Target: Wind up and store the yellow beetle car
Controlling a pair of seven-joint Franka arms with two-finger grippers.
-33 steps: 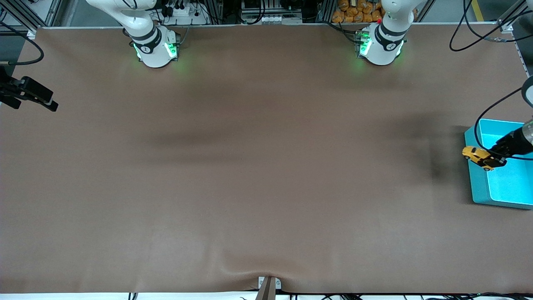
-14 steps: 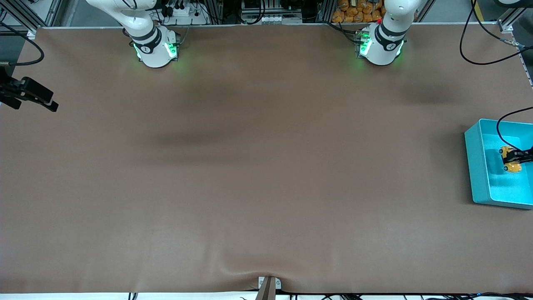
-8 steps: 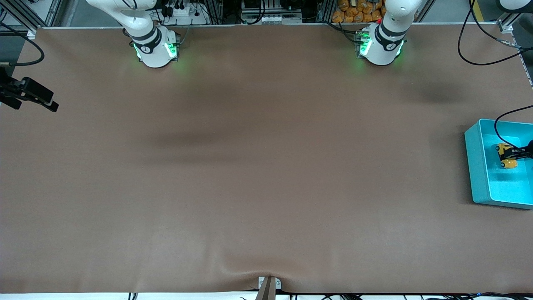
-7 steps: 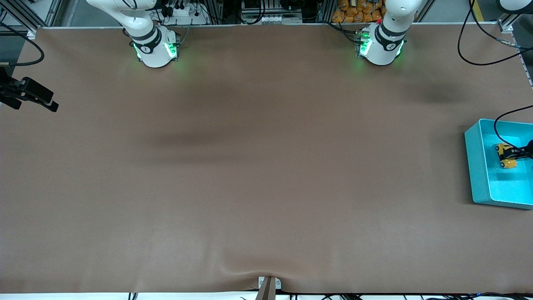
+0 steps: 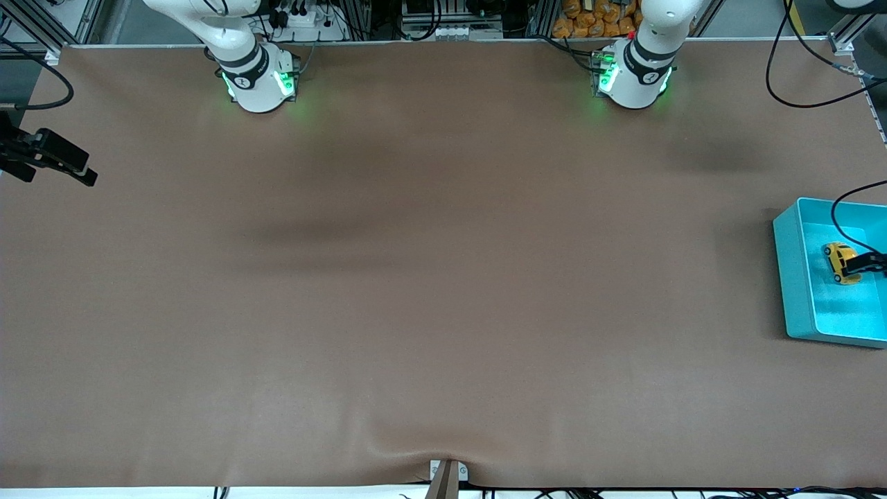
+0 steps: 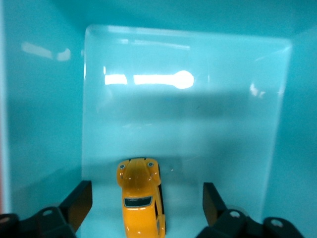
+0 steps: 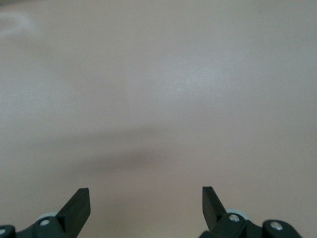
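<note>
Left wrist view: yellow beetle car [image 6: 141,201] on wheels in teal bin [image 6: 44,99], lengthwise between spread left hand [image 6: 143,210] fingers; right hand [image 7: 143,210] open, waiting.

Readable text: none is showing in any view.
Yellow beetle car [image 6: 141,201]: no lettering or badge is appearing on its body.
Teal bin [image 5: 786,277]: no label is showing on its walls.
Table [image 5: 416,277]: no marks or signs are showing on it.
Arm bases: the dark bands near the green lights are carrying small marks too tiny to read.
</note>
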